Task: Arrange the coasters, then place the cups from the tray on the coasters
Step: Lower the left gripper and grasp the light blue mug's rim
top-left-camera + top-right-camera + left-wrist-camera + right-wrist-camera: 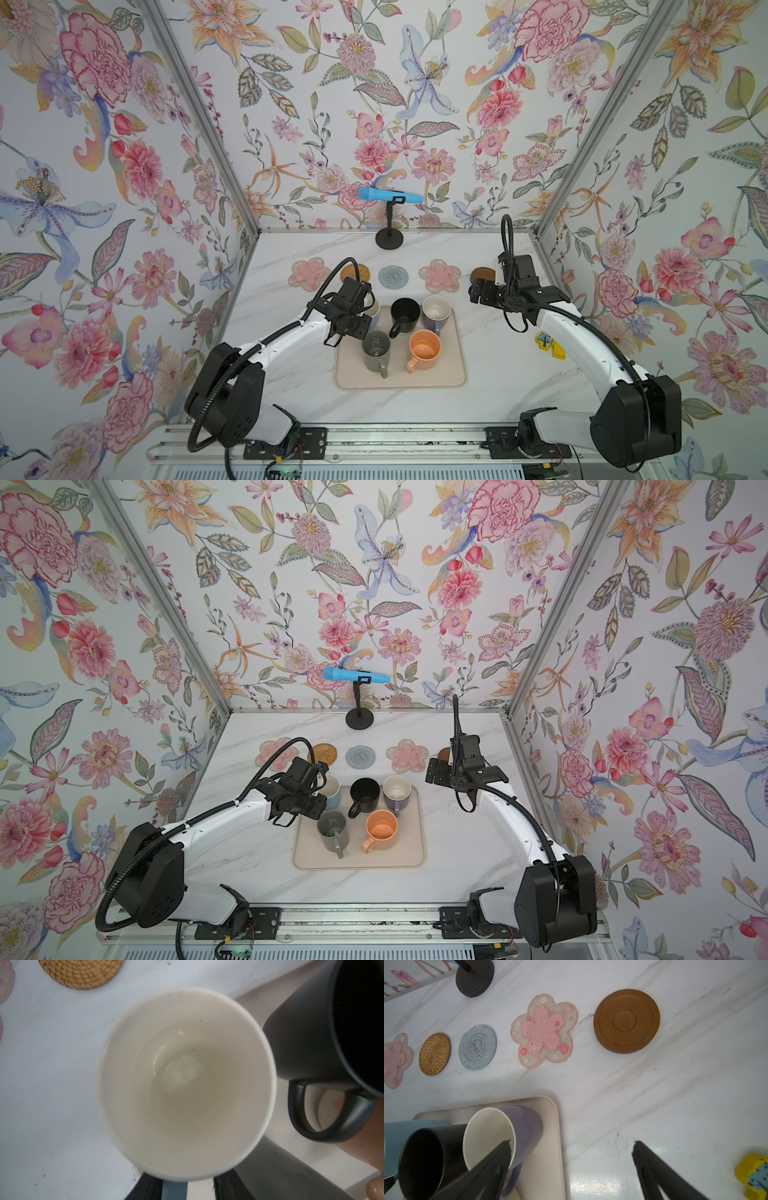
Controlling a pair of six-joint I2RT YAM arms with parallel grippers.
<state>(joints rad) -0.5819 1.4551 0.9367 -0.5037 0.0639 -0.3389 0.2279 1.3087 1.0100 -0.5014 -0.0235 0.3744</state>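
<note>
Left tool (187, 1186), narrow, straddles light blue ceramic mug (185, 1084)'s handle (174, 1190) at beige rectangular tray (399, 384)'s rim; right tool (572, 1144) wide over bare counter (675, 1095).

A glossy white marble-look tabletop (675, 1095), lightly scuffed, carries a coiled woven rattan coaster (434, 1054), a soft grey-blue crocheted coaster (477, 1047), a translucent rubbery-looking pink flower coaster (544, 1030) and a matt brown disc coaster (626, 1020) with smooth concentric ridges. On a smooth matt beige tray (552, 1157), the black mug (301, 1043) has a matt finish, while the light blue mug (182, 1084) shows a glazed, shiny white inside. Printed floral paper covers the walls (374, 83), edged by pale metal posts (199, 116).
</note>
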